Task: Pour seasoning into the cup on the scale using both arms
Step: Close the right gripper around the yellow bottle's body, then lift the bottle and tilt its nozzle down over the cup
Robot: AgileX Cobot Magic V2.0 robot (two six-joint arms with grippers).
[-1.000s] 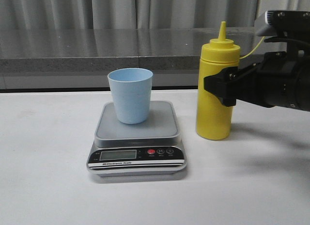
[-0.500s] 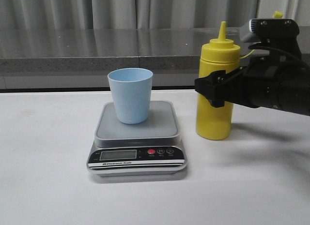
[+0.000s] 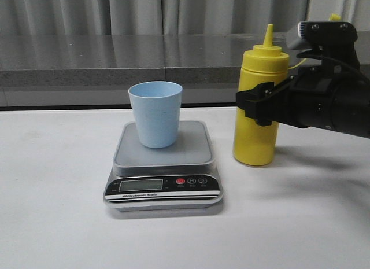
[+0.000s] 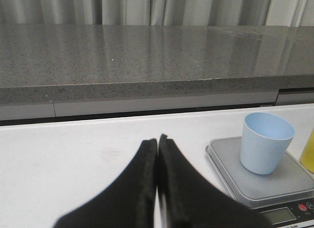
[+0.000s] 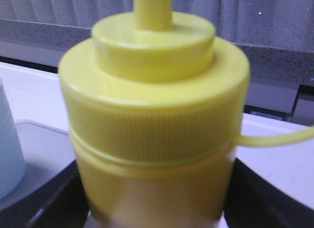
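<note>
Tilted slightly since half a second ago: seasoning point(image 3: 256, 107), pinched at mid-height between right fingers point(image 3: 254, 104). Beside scale point(image 3: 163, 165), open counter point(image 3: 58, 211) all around. Cup point(image 3: 155, 113) on platform. Left fingers point(image 4: 157, 174) pressed together.

Table point(image 3: 52, 223): white, flat, matte surface.
Ledge point(image 3: 87, 63): grey speckled stone counter behind the table, dark gap under it.
Curtain point(image 3: 115, 11): grey, vertical pleats, behind the ledge.
</note>
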